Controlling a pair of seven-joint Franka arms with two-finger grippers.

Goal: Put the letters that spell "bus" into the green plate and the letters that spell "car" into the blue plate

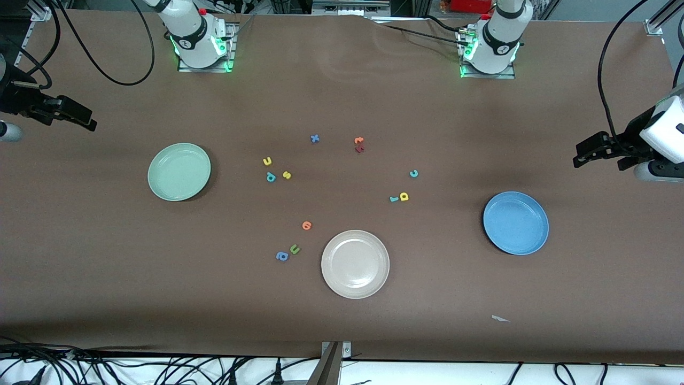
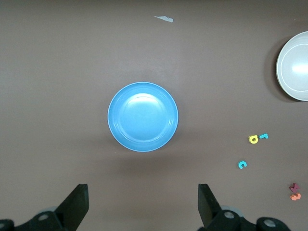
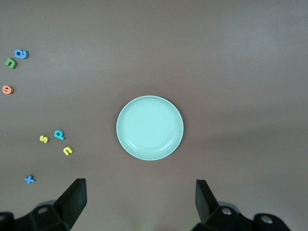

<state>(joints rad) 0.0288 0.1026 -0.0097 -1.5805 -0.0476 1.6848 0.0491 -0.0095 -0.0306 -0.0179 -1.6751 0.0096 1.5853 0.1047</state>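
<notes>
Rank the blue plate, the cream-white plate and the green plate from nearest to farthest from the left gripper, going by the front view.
From the left gripper, open, up at its own table end:
1. blue plate, toward that end
2. cream-white plate, mid-table, nearest the camera
3. green plate, toward the right arm's end

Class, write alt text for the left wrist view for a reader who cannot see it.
A blue plate sits empty on the brown table, framed by the left hand's open fingers. Toward one edge lie a yellow "a", teal "r" and teal "c", plus part of a cream-white plate.
</notes>
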